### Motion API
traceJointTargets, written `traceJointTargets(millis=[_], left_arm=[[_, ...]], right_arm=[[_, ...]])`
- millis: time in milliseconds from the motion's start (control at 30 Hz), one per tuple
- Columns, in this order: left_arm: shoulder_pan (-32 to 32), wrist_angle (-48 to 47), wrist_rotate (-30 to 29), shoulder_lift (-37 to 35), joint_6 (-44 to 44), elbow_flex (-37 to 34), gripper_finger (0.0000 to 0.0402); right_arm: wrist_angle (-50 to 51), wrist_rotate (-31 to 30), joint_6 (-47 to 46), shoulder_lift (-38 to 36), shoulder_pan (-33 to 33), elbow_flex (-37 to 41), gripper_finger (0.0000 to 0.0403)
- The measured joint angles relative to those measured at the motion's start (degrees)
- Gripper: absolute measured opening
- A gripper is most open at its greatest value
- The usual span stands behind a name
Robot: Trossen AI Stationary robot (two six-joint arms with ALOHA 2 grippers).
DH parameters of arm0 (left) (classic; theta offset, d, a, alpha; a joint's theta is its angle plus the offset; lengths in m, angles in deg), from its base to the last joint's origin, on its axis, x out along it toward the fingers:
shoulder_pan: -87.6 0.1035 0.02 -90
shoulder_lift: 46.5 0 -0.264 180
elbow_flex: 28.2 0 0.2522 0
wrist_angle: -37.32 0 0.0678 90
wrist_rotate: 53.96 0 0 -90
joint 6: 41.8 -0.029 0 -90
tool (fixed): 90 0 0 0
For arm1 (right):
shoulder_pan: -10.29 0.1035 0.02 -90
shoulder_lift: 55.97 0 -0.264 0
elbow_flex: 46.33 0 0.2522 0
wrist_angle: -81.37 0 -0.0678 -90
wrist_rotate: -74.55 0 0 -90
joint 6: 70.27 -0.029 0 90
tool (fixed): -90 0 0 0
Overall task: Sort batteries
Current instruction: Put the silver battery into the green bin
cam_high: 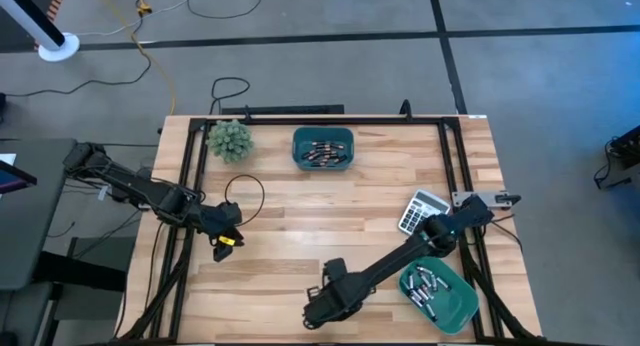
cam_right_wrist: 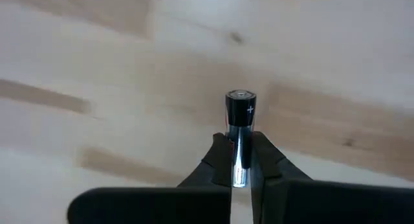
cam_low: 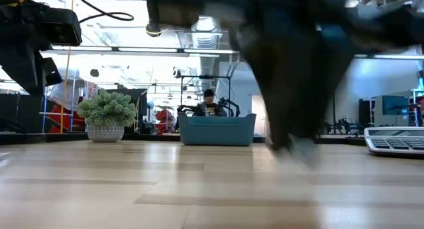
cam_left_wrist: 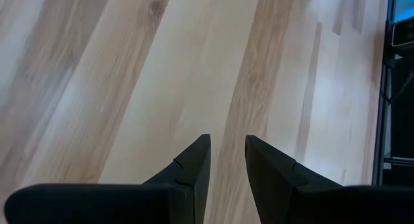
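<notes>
My right gripper (cam_right_wrist: pixel 240 143) is shut on one battery (cam_right_wrist: pixel 240 114), a black and silver cell with a plus mark. In the high view this gripper (cam_high: pixel 318 308) is near the table's near edge, in the middle. More batteries lie in the far teal bin (cam_high: pixel 322 149) and in the near-right teal bin (cam_high: pixel 440 291). My left gripper (cam_left_wrist: pixel 227 149) hangs over bare wood at the table's left side (cam_high: pixel 228 236), its fingers a little apart and holding nothing. My right gripper pinches the battery between its two fingers, on the silvery lower part of its body (cam_right_wrist: pixel 239 153). The fingers lie along the cell, and its black plus end (cam_right_wrist: pixel 240 98) sticks out past the fingertips. The battery is lifted clear of the wood.
A small potted plant (cam_high: pixel 230 139) stands at the far left. A grey-white calculator (cam_high: pixel 422 211) lies at the right, close to the right arm. Black frame rails (cam_high: pixel 190 166) run along the left, right and far sides. Bare wood lies between the bins.
</notes>
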Motion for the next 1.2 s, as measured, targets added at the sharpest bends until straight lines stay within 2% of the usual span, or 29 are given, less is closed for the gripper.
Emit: traceJointTargets(millis=[167, 367, 467, 567, 700, 833, 1200], left_arm=[[0.0, 0.0, -0.3, 0.0, 0.0, 0.0, 0.0093], [0.0, 0.0, -0.9, 0.0, 0.0, 0.0, 0.0093], [0.0, 0.0, -1.2, 0.0, 0.0, 0.0, 0.0093], [0.0, 0.1, -2.5, 0.0, 0.0, 0.0, 0.0093], [0.0, 0.1, -3.7, 0.0, 0.3, 0.0, 0.0093], [0.0, 0.2, -3.7, 0.0, 0.4, 0.0, 0.0093], [0.0, 0.3, -4.7, 0.0, 5.4, 0.0, 0.0093]], right_arm=[[7.2, -3.4, -4.1, -5.2, 1.3, -0.3, 0.0017], [17.2, -4.7, -9.2, -9.4, 4.4, -0.2, 0.0016], [16.6, -7.0, -10.1, -11.9, 6.3, 1.4, 0.0016], [16.7, -9.3, -15.0, -13.5, 8.6, 4.9, 0.0016], [15.7, -8.7, -19.6, -17.0, 11.8, 12.2, 0.0015], [13.7, -5.6, -19.9, -19.4, 13.3, 17.5, 0.0015], [14.6, -5.6, -19.4, -30.8, 18.4, 28.9, 0.0015]])
